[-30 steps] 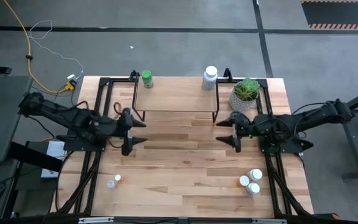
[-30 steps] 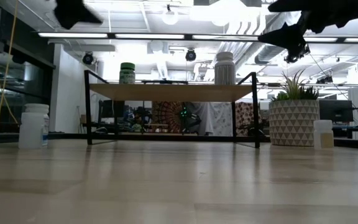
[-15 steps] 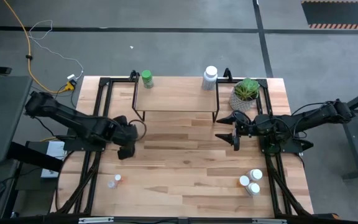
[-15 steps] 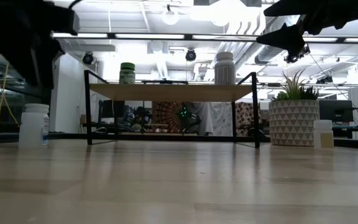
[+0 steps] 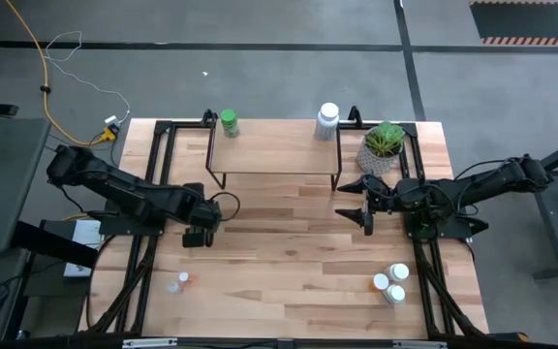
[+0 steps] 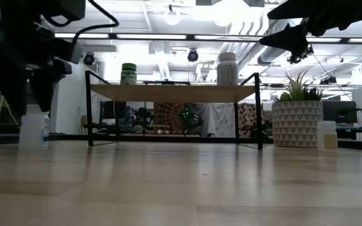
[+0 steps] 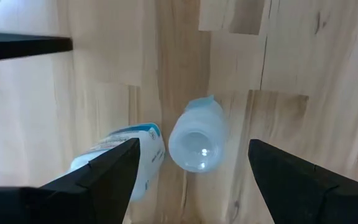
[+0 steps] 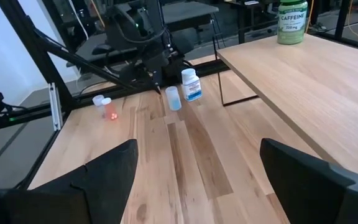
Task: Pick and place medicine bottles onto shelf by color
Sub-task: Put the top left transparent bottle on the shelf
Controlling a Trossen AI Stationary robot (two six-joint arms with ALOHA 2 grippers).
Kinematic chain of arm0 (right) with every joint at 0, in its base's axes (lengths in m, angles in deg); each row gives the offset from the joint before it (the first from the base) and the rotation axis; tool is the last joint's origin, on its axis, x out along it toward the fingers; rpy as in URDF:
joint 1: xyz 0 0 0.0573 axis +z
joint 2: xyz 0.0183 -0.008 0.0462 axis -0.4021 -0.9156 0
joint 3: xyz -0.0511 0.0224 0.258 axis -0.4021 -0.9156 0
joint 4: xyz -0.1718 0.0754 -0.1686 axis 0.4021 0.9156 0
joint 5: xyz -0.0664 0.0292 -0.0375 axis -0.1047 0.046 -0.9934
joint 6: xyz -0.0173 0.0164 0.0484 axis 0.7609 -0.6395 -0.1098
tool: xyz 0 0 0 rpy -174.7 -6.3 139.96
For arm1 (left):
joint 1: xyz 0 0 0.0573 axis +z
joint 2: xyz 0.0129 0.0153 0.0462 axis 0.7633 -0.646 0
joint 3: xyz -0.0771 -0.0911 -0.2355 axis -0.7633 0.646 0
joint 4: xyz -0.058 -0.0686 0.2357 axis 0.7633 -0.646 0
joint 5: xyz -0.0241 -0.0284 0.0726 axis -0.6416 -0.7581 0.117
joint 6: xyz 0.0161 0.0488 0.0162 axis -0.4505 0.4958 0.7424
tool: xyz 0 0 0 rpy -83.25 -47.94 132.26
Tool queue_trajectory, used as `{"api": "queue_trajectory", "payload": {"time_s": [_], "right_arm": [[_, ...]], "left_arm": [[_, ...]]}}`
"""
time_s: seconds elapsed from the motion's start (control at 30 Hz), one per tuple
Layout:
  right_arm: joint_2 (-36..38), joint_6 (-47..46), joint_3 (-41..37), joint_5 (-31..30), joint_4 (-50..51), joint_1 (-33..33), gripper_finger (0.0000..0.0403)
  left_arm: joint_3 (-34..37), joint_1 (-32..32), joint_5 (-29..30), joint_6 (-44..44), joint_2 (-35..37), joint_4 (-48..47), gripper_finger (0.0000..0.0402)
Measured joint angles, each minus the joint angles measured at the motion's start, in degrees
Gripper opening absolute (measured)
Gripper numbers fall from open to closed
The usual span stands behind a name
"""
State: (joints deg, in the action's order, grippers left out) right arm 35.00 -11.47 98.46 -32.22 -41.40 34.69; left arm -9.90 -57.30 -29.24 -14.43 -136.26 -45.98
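Left hand (image 7: 191, 171) hangs spread above a translucent round bottle (image 7: 197, 135) on pale wood-grain table (image 7: 291, 68).

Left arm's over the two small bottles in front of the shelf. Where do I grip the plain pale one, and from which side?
Grip the pale bottle across its round body, coming straight down. It stands upright, top facing the left wrist camera, sitting between the open left gripper fingers. The blue-labelled bottle stands close beside it, so I'd keep that finger in the narrow gap between them, probably with slight re-centring first.
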Motion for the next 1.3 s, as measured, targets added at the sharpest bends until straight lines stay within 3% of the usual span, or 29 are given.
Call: {"api": "queue_trajectory", "payload": {"time_s": [0.23,0.8,0.97,1.13,1.3], "right_arm": [[0.01,0.01,0.00,0.02,0.07,0.01,0.0330],[0.00,-0.01,0.00,0.06,0.89,0.00,0.0330],[0.00,-0.01,0.00,0.06,0.87,0.00,0.0330],[0.00,-0.01,0.00,0.06,0.87,0.00,0.0330],[0.00,-0.01,0.00,0.06,0.87,0.00,0.0330]], "left_arm": [[-0.01,3.00,-3.85,3.02,-3.10,0.66,0.0254],[-0.03,4.95,-5.02,4.90,-5.68,2.59,0.0133],[-0.55,4.95,-6.88,4.44,-5.69,1.78,0.0124],[-7.72,4.90,-10.00,2.90,-5.70,-5.43,0.0125],[-21.13,4.19,-10.34,3.93,-5.70,-12.04,0.0125]]}}
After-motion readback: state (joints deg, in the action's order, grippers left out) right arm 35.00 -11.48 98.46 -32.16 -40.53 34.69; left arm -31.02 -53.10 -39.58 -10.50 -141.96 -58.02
